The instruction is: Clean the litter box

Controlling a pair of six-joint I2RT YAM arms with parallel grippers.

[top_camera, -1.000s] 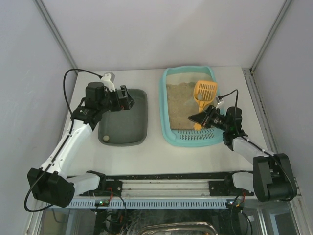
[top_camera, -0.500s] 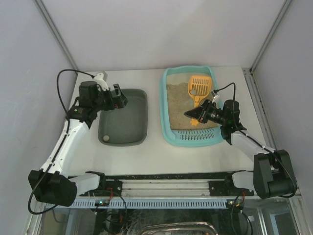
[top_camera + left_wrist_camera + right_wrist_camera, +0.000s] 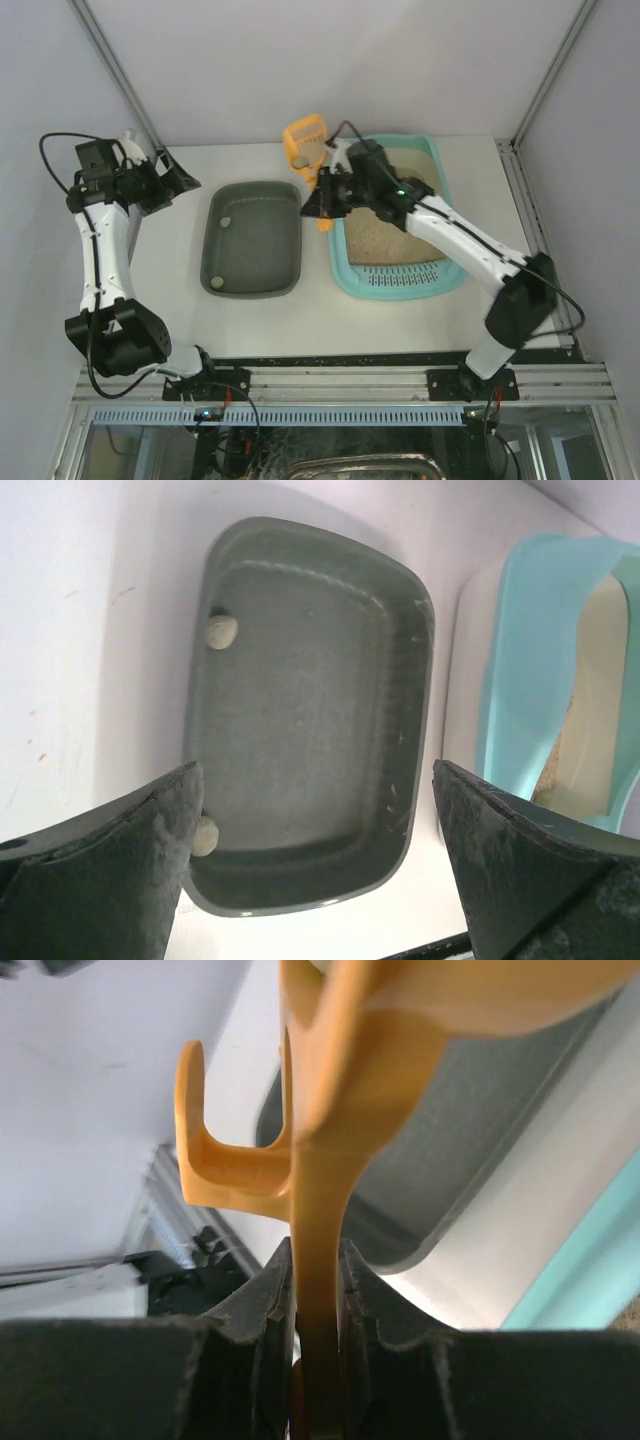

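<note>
The left gripper (image 3: pixel 317 770) has its jaws spread wide, with one dark finger (image 3: pixel 100 880) in the lower left corner of the frame and the other (image 3: pixel 530 870) in the lower right. Between them, filling the middle, lies a dark grey-green tray (image 3: pixel 310 730) on a white table (image 3: pixel 90 630). Two pale lumps sit inside along its left wall: one (image 3: pixel 221 632) near the upper left corner, the other (image 3: pixel 204 835) lower down, just beside the left finger's edge. At the right edge shows part of the light-turquoise litter box (image 3: pixel 530 680), apart from the tray, with beige litter (image 3: pixel 590 730) inside.
</note>
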